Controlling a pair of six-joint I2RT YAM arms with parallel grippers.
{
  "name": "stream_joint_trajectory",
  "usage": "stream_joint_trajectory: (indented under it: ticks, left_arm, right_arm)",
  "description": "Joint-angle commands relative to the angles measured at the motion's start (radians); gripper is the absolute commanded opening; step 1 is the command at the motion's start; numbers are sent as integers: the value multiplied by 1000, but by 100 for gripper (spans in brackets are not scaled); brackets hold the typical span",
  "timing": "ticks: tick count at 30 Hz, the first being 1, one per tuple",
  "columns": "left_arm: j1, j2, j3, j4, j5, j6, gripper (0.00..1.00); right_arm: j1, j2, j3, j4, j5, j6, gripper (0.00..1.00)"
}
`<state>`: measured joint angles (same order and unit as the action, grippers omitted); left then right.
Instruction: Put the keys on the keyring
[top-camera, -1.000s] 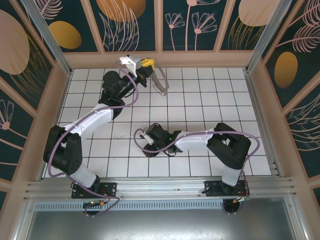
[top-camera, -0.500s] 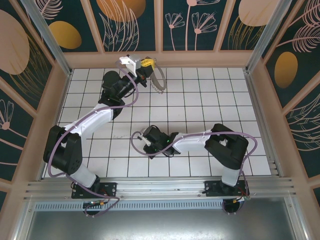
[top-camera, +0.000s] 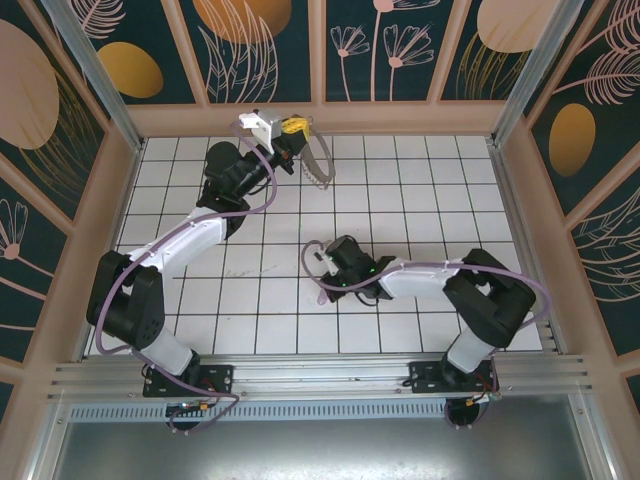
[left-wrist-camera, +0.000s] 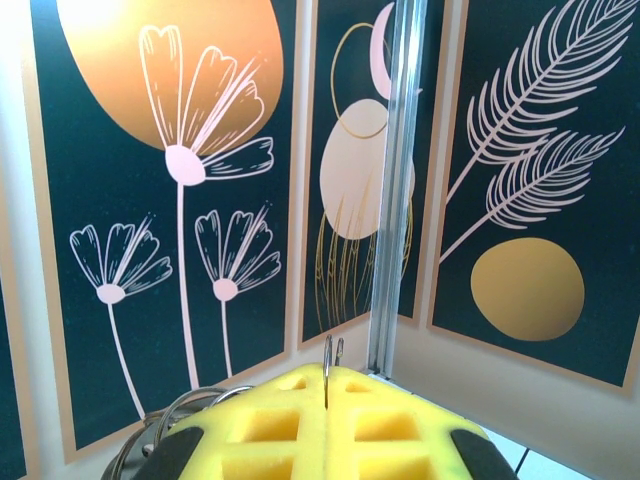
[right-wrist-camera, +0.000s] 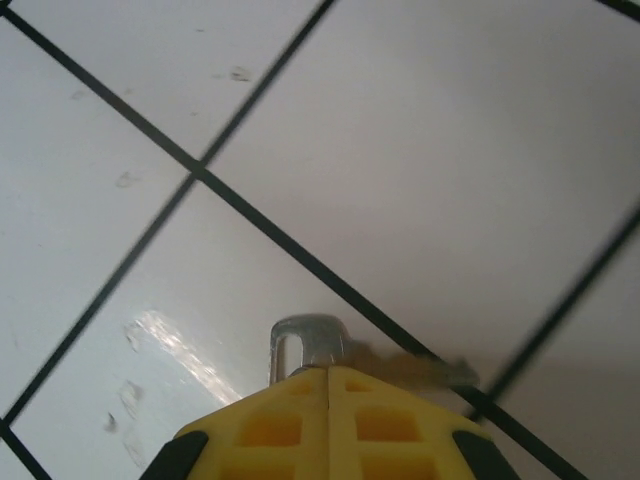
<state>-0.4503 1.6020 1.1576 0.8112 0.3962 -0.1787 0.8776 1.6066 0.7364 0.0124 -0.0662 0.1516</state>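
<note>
Nearest the bases, the right gripper (right-wrist-camera: 328, 372) hangs low over the white tiled floor (right-wrist-camera: 470, 140). Its yellow pads are pressed together on the key (right-wrist-camera: 303, 344) — a small silvery looped end pokes out past the tips, the rest hidden or blurred. Farther back, by the painted rear wall (left-wrist-camera: 180, 250), the left gripper (left-wrist-camera: 327, 378) is raised, its pads clamped on the thin wire of the keyring (left-wrist-camera: 327, 352) — the ring hangs clear of the floor, well apart from the key.
</note>
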Motion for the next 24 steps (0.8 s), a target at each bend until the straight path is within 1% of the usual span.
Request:
stream_joint_trajectory:
  ticks: [1,7,12,16,24]
  left_arm:
    - [7,-4,33,71,13,-18,0]
    - [7,1,30,76,18,-24,0]
    - [8,4,31,77,20,-29,0]
    - [7,7,34,80,23,-34,0]
    - [7,10,39,85,26,-44,0]
  right_arm:
    - [-60,-90,-52,24,-78,50,0]
    - [-166,-231,-141,110,-220,108,0]
    - [-242,-283,-183,153,-292,142,0]
    - [-274,-281,-205,172,-322,154,0]
    - [-281,-201,-226,201,-318,160,0]
